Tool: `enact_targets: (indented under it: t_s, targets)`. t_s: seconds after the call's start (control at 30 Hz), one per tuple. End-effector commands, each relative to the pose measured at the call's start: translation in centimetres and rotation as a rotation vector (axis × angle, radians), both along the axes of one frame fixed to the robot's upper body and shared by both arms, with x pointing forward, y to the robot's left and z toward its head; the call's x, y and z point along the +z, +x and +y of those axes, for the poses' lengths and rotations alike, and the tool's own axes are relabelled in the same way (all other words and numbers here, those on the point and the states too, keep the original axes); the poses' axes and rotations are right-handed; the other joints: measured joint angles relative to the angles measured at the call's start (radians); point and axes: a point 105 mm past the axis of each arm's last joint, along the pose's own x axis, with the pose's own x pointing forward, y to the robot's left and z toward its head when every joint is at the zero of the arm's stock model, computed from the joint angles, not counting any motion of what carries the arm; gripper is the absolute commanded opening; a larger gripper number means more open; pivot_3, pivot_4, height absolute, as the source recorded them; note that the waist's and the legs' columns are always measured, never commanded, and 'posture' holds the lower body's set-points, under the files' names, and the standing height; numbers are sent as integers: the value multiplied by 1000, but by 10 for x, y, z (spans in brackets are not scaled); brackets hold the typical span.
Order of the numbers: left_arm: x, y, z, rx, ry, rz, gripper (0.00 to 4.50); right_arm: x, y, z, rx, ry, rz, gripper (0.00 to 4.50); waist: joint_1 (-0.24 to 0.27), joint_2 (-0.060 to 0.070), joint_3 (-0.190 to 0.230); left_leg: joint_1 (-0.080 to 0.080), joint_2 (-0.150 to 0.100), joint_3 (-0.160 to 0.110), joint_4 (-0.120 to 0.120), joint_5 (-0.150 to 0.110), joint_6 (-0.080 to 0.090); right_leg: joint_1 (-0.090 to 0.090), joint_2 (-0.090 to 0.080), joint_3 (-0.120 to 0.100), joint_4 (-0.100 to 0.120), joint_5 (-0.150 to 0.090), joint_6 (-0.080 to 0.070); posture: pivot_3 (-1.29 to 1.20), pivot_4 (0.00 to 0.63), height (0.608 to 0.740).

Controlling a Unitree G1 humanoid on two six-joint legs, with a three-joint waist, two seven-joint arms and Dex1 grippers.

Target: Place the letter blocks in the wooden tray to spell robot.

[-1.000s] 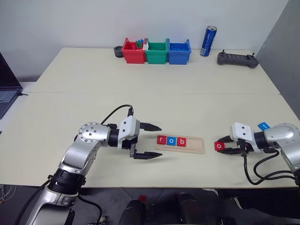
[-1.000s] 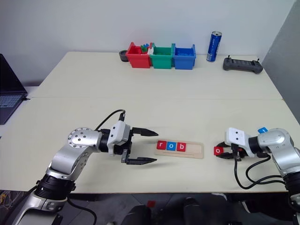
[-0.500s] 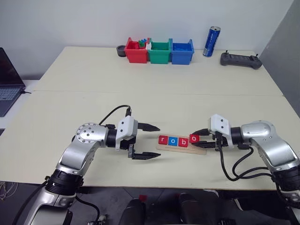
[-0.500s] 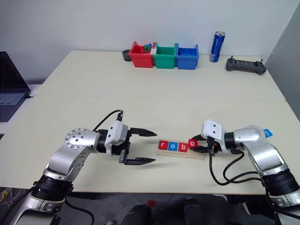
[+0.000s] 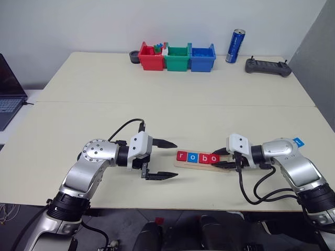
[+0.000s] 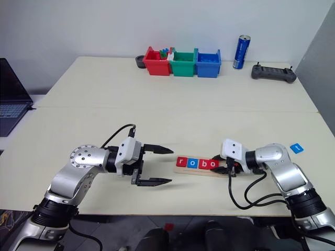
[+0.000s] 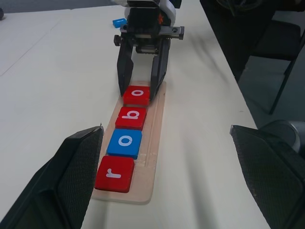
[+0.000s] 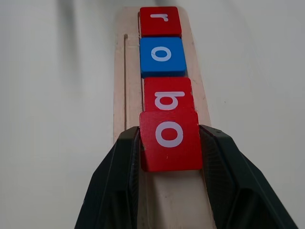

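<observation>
The wooden tray [image 5: 224, 168] lies near the table's front edge. Three letter blocks sit in it in a row: a red r [image 5: 181, 156], a blue o [image 5: 192, 157] and a red b [image 5: 202, 158]. My right gripper [image 5: 219, 158] is shut on a red o [image 8: 169, 139], holding it at the tray directly after the b. In the right wrist view its front edge laps over the b [image 8: 168, 94]. A blue block [image 5: 298, 141] lies on the table beyond my right arm. My left gripper [image 5: 173, 159] hangs open just left of the tray, holding nothing.
Red [image 5: 148, 58], green [image 5: 177, 58] and blue [image 5: 201, 57] plastic bins stand at the table's far edge. A dark cup [image 5: 134, 56] sits left of them. A blue can [image 5: 233, 46] and a black controller [image 5: 267, 66] sit right of them. A laptop [image 5: 8, 97] is at the far left.
My right gripper has carried the red o leftward from the table beside the tray to the spot after the b. The left arm has stayed still.
</observation>
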Motion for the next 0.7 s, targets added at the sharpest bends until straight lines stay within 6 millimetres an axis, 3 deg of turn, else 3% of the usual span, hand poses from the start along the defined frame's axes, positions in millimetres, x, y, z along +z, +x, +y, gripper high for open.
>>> enact_targets:
  t_s: [0.03,0.07,0.27,0.3,0.43,0.57,0.67,0.7]
  targets:
    - [11,-1,2,-2,-13,-41,4500,9,0,1,24,3,-33,1442,0,0,0,0,0,0,0,0,0,0,0,0,0,0,0,0,150,740]
    - [11,-1,2,0,-12,-41,4500,9,1,1,21,4,-32,2179,0,0,0,0,0,0,0,0,0,0,0,0,0,0,0,0,150,740]
    - [11,1,0,-3,-13,-43,4500,17,0,0,9,28,-22,4319,0,0,0,0,0,0,0,0,0,0,0,0,0,0,0,0,150,740]
    - [11,1,0,-3,-13,-44,4500,20,1,0,5,37,-25,4491,0,0,0,0,0,0,0,0,0,0,0,0,0,0,0,0,150,740]
    - [11,2,0,-4,-14,-44,4500,39,5,-4,-48,91,-23,4491,0,0,0,0,0,0,0,0,0,0,0,0,0,0,0,0,150,740]
    - [11,2,0,-5,-14,-43,4500,44,8,-20,-91,63,-48,4491,1,0,0,0,0,0,0,0,0,0,0,0,0,0,0,0,150,740]
    - [11,2,-1,-7,-14,-43,4500,38,6,-29,-105,43,-45,3919,1,0,0,0,0,0,0,0,0,0,0,0,0,0,0,0,150,740]
    - [11,3,-1,-8,-14,-43,4500,36,4,-29,-97,40,-39,3542,1,0,0,0,0,0,0,0,0,0,0,0,0,0,0,0,150,740]
